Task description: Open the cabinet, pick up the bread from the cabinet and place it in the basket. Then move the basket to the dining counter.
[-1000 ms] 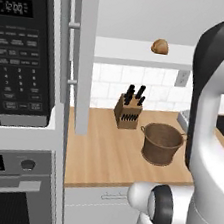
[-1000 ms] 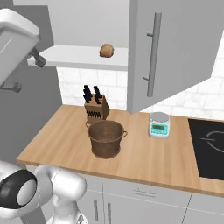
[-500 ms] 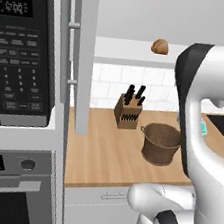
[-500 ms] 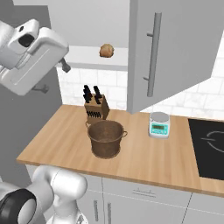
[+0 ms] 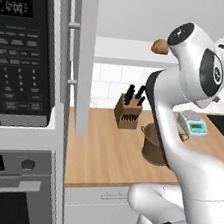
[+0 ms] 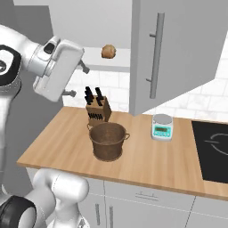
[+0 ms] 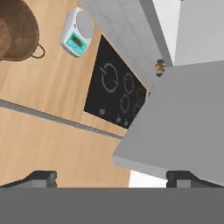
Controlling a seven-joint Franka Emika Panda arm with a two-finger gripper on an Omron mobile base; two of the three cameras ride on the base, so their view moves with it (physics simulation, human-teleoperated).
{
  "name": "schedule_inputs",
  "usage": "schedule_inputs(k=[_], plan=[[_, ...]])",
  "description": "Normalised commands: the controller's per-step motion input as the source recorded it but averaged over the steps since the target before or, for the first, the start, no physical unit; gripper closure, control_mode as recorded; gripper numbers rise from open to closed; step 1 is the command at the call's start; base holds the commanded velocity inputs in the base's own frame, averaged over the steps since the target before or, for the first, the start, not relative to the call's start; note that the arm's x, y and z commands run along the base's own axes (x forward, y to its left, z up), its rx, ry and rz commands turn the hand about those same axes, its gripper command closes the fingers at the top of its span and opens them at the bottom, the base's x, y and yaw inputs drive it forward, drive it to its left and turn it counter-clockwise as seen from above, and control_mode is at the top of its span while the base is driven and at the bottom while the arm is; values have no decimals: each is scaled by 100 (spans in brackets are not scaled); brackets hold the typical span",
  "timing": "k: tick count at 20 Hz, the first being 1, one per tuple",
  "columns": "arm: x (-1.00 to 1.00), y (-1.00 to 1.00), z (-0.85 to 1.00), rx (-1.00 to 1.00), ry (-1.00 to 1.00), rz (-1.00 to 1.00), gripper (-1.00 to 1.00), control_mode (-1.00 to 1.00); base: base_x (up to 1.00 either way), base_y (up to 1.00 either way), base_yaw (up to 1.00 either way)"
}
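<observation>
Bread (image 6: pixel 108 51): on the white shelf (image 6: pixel 95 57) of the open cabinet (image 6: pixel 176 53), well apart from the fingers (image 7: pixel 43 177). Fingers: spread wide, empty. Basket (image 6: pixel 107 141): on the worktop (image 6: pixel 147 156), before the knife block (image 6: pixel 98 109).

Open cabinet door (image 6: pixel 178 53) beside bread (image 6: pixel 108 51)

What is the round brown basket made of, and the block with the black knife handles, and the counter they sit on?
The round brown basket looks woven, maybe wicker: its tapering wall has a rough, matte, mottled texture. The block with the black knife handles looks like plain light wood. The light wooden plank counter looks like smooth wood, with faint plank lines. All rendered, so these are guesses.
</observation>
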Motion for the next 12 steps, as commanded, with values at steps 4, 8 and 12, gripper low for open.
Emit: schedule_inputs(k=[4, 8, 12], plan=[[61, -77, 6, -5, 23, -28, -100, -100, 0, 0, 0], [67, -96, 26, 0, 22, -30, -100, -100, 0, 0, 0], [49, -98, 24, 0, 26, -33, -100, -100, 0, 0, 0]])
